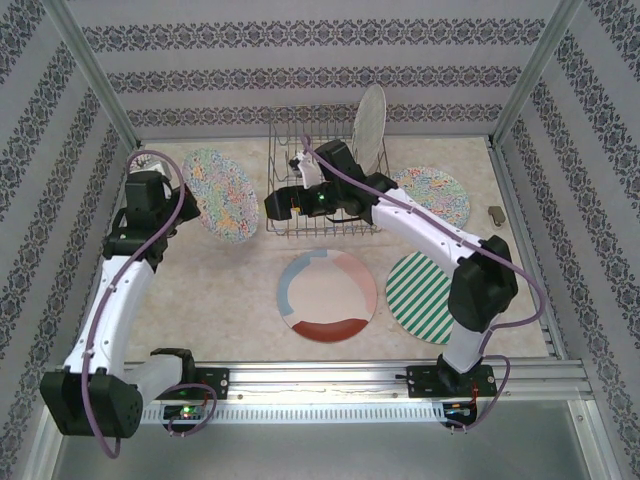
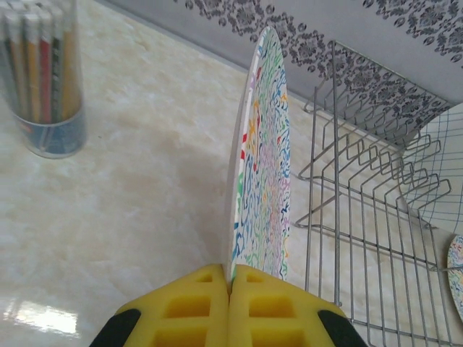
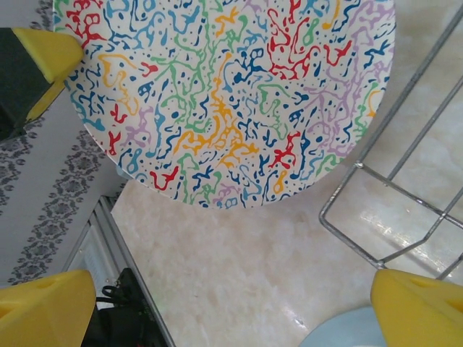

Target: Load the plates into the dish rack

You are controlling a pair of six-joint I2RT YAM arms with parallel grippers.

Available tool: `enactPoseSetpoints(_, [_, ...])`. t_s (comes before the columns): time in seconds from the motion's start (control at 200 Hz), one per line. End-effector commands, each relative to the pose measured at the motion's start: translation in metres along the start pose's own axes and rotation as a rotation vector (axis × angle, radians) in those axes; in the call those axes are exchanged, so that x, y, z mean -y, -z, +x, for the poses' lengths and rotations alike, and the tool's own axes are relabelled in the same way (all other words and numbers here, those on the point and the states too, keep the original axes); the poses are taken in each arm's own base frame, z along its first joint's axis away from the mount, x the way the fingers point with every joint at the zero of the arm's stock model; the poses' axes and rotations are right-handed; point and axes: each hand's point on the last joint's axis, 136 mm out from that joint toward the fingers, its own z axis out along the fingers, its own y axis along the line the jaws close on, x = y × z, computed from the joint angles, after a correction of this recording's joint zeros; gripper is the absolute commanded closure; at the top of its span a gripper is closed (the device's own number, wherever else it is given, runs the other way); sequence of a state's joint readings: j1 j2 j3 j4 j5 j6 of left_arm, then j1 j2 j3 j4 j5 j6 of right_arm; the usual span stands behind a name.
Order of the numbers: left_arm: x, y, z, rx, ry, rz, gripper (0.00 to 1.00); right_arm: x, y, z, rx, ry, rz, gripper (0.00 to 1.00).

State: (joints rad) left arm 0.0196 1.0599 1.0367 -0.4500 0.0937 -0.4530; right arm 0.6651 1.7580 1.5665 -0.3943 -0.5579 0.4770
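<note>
Listing one beige marbled desk (image 1: 220, 300), walled on three sides by grey-patterned striped paper, with aluminium posts at the corners.
- Dish rack (image 1: 320, 185): silver wire, at the desk's back centre.
- Pale checked plate (image 1: 370, 122): upright in the rack's right end.
- Floral plate (image 1: 222, 195): just left of the rack, held on edge, its rim pinched between the closed yellow left fingers (image 2: 195, 307).
- Second floral plate (image 1: 432, 195): flat on the desk just right of the rack.
- Cream plate with blue, pink and rust rim blocks (image 1: 327, 295): flat in front of the rack.
- Green-white striped plate (image 1: 420, 297): flat, front-right of the rack.
- Clear cup of pencils (image 2: 43, 72): left of the rack, beyond the held plate.
- Left arm (image 1: 110, 290): stretched from its base toward the rack's left side.
- Right arm (image 1: 430, 232): bent across the rack's front. Its right fingers (image 3: 416, 307) are spread wide, holding nothing, at the rack's front-left corner, facing the held plate.
</note>
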Motion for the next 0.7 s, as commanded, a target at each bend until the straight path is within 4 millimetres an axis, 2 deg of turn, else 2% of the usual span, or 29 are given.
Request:
enactPoseSetpoints(0.0, [0.011,0.036,-0.032,0.116,-0.053,0.017,1.00,-0.018,0.021,-0.002,0.041,0.005,-0.004,0.02])
enactPoseSetpoints(0.125, [0.014,0.055,-0.040,0.141,-0.073,0.027,1.00,-0.027,0.034,-0.001,0.069,0.010,0.001,0.02])
enactPoseSetpoints(0.335, [0.034,0.080,-0.046,0.146,-0.067,0.128,1.00,-0.036,0.065,0.004,0.124,0.019,0.015,0.02])
enactPoseSetpoints(0.545, [0.067,0.094,-0.051,0.128,-0.041,0.309,1.00,-0.027,0.103,0.015,0.146,-0.013,0.059,0.02])
enactPoseSetpoints(0.694, [0.088,0.094,-0.052,0.108,-0.034,0.427,1.00,-0.025,0.134,0.017,0.206,-0.009,0.071,0.02])
